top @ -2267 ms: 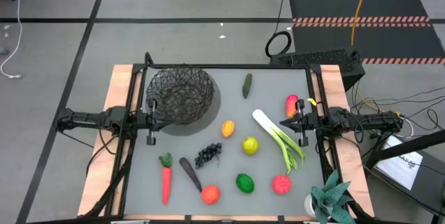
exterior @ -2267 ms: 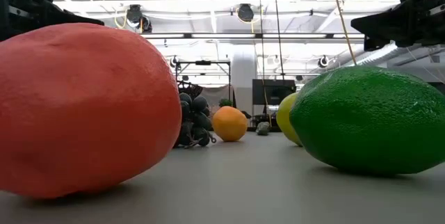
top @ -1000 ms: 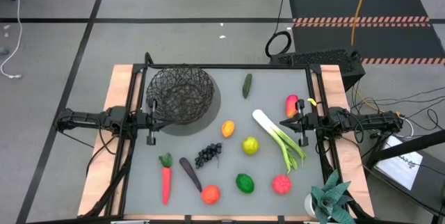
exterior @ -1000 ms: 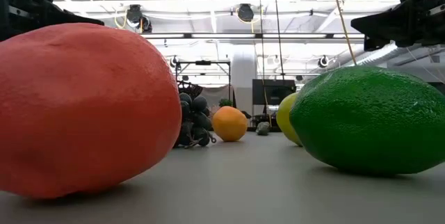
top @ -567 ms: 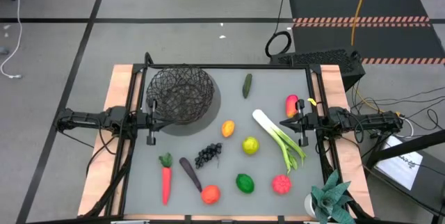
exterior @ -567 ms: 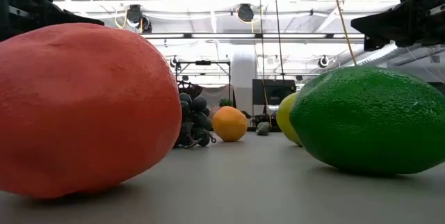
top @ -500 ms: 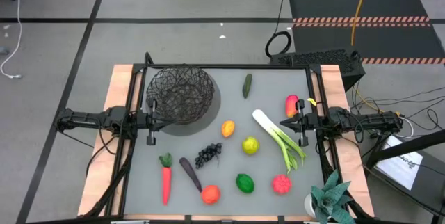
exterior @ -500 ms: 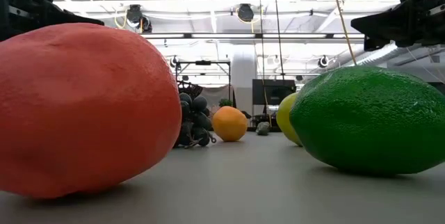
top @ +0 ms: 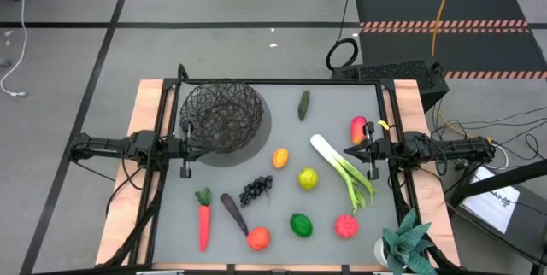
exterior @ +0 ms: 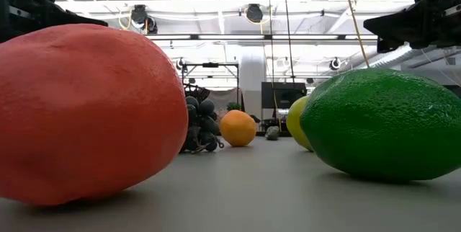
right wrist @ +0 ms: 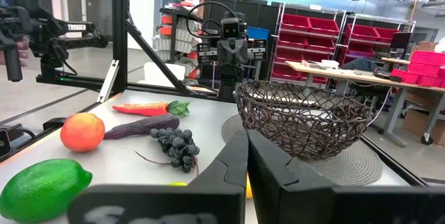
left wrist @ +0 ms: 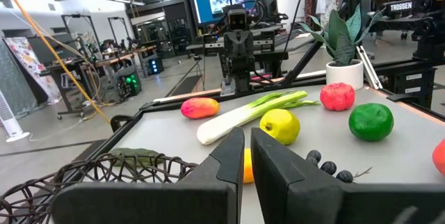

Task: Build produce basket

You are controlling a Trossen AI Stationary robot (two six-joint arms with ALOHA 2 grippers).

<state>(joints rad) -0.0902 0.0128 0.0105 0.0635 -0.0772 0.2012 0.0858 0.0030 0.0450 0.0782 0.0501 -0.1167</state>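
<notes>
Both grippers were closed, holding nothing: left gripper (top: 198, 149) just beside the basket (top: 224, 116) at the far-left, right gripper (top: 352, 151) touching-close to the leek (top: 342, 171), whose long axis ran diagonally from beside it toward the near edge. Produce lay between them. Basket looked empty; mesh hid its floor.

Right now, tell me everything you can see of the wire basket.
The basket is a round, bowl-shaped weave of thin dark wire, irregular and open enough to see through. It stands upright on a round grey mat at the table's far left corner, just ahead of the left gripper. Nothing lies inside it, and no fruit or gripper touches it. The right wrist view shows its rim flaring wider than its base.
</notes>
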